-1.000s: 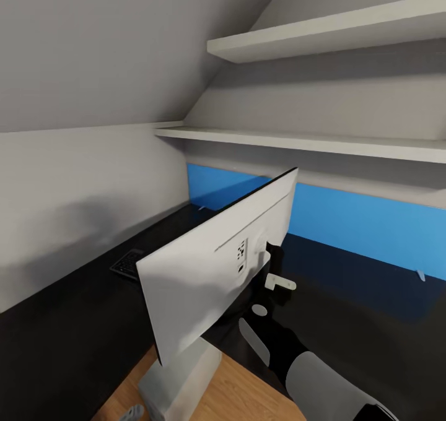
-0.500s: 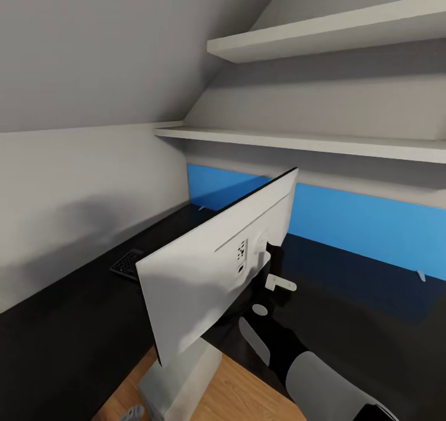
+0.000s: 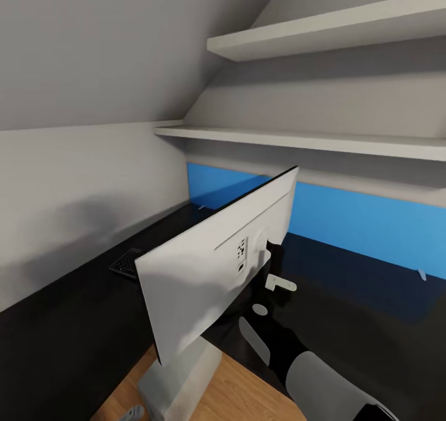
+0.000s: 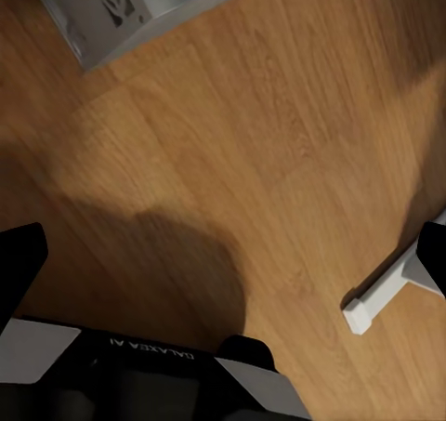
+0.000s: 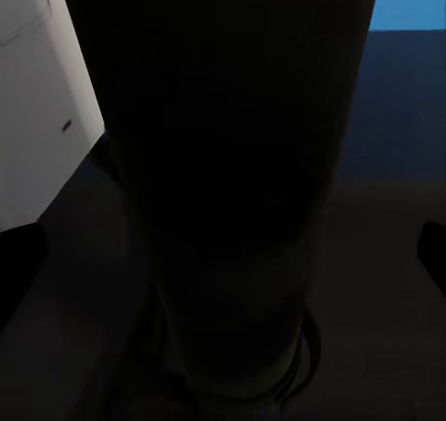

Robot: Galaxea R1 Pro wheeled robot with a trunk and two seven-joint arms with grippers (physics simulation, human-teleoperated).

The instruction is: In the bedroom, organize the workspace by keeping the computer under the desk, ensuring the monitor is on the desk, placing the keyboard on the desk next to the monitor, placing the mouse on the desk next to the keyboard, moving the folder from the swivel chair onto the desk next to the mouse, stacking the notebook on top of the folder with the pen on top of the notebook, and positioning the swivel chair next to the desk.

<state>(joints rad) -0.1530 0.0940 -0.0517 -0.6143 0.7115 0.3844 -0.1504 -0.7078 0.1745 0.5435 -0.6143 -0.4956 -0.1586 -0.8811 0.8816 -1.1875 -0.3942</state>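
Two long white wall shelves run across the corner beneath a sloping grey ceiling, the upper shelf set well above the lower shelf. Below the lower shelf, a bright blue panel stretches along the wall, with two small pale clips at its bottom edge, one far to the side of the other. A plain grey side wall meets the blue panel in the corner. Warm wood-plank flooring with visible grain lies below, partly darkened by a broad shadow.
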